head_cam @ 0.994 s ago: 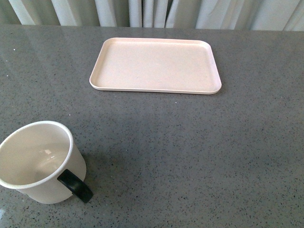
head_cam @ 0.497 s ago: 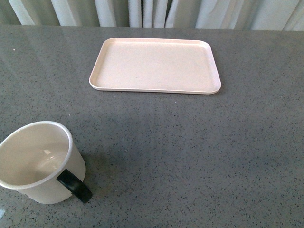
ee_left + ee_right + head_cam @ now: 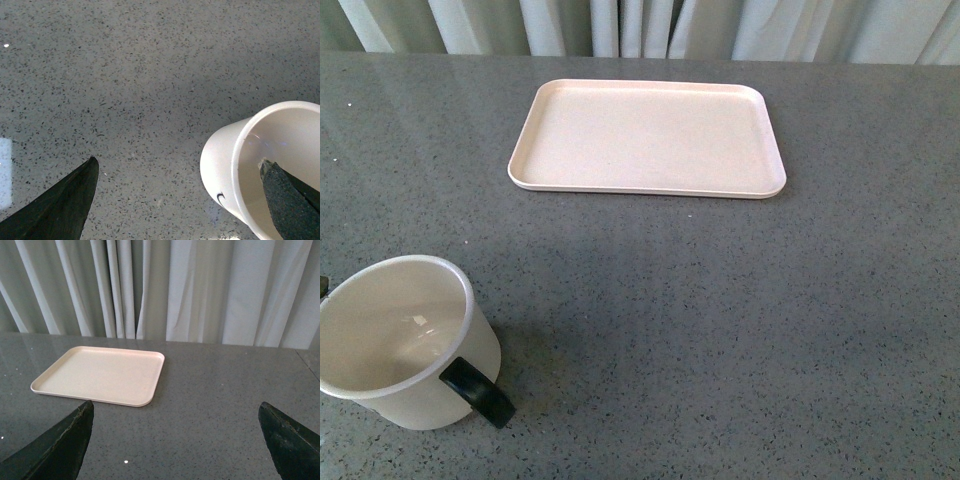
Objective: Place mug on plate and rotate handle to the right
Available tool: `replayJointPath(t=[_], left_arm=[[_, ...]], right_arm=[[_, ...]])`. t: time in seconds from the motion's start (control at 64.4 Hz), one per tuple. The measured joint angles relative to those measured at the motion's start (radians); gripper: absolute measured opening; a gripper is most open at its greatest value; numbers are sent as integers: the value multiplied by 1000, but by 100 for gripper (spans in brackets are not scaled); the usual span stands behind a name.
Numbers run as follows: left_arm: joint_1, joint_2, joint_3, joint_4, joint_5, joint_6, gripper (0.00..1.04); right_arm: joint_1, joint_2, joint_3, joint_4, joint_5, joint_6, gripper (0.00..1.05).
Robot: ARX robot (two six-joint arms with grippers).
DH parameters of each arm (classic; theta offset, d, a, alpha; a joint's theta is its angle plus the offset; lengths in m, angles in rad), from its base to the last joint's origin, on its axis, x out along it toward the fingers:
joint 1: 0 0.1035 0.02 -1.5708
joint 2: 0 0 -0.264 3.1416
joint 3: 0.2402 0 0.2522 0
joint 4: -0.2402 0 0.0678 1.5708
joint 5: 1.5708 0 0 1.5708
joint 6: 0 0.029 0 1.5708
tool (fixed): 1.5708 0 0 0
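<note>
at the far left of the front view, near our own edge of the grey speckled table (image 3: 720,300), stands a cream-white cylindrical mug (image 3: 405,345). it is upright with its mouth open upward. its glossy black loop handle (image 3: 477,392) juts from the side that faces us and points toward our right. a small dark sliver shows at the left edge of this view, just beside the rim; we cannot tell what it is.

in the left wrist view our left gripper (image 3: 177,161) is spread wide and holds nothing. one dark finger hangs over bare table. the other shows in front of the mug's mouth, so the mug's near wall (image 3: 220,165) lies between the two fingers. we cannot tell how high that finger is above the mug or whether it touches it. a small black curved mark is printed low on the wall.

further right and farther from us, about the middle of the table's width, lies a flat rectangular pale pink-beige plate (image 3: 645,137) with rounded corners and a low raised rim. it is well apart from the mug, with bare table between them.

behind the table's far edge hang pale pleated curtains (image 3: 650,25).

in the right wrist view our right gripper (image 3: 176,404) is also spread wide and grips nothing. its two dark fingers frame the table, the plate (image 3: 100,375) lies beyond them, and the curtains (image 3: 200,290) hang behind.
</note>
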Motion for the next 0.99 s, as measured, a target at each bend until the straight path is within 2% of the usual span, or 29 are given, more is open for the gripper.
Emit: replayJointPath(t=[0.792,0.994], left_arm=[[-63,151,45,10,38,80,95],[-76,181,61,0,38,106,72]], right_arm=[[0,0,0,0,0,0,96],[0,0,0,0,0,0,96]])
